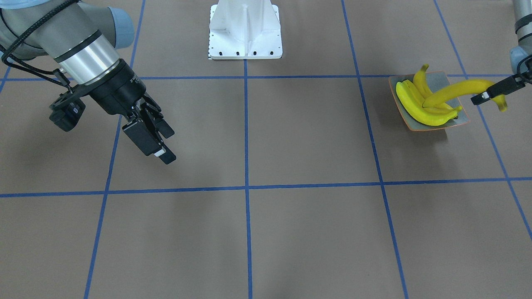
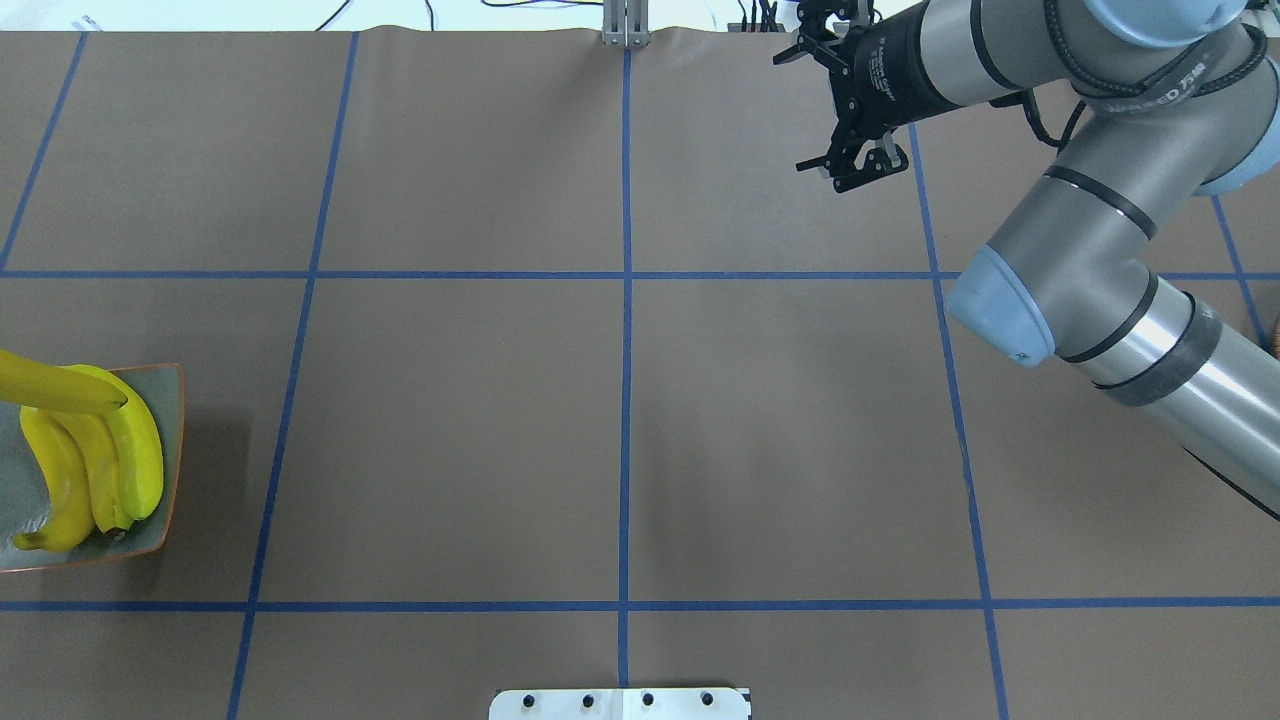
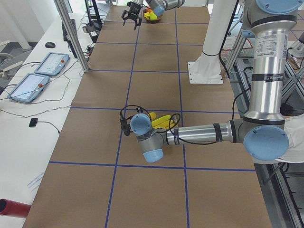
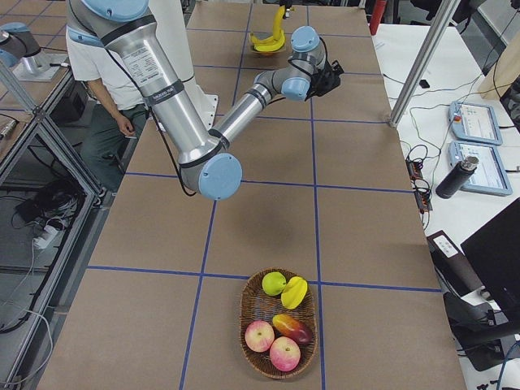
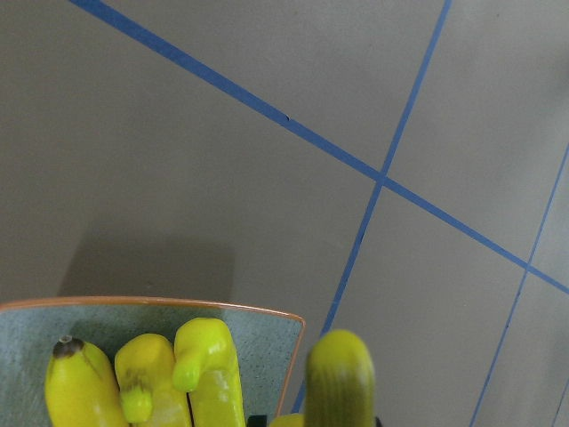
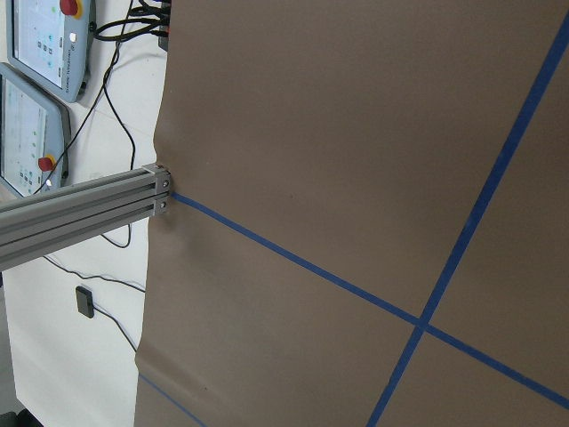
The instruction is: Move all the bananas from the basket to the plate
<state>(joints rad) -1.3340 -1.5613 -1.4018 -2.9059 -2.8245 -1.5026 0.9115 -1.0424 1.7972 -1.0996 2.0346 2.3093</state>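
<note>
The left claw, clamped on 1 banana above 3 piled bananas, may let it roll off the plate.

Overhead, we lose much of the plate past the left edge. From the left end, the left arm hides most bananas; the wrist view blurs 1 banana.
</note>
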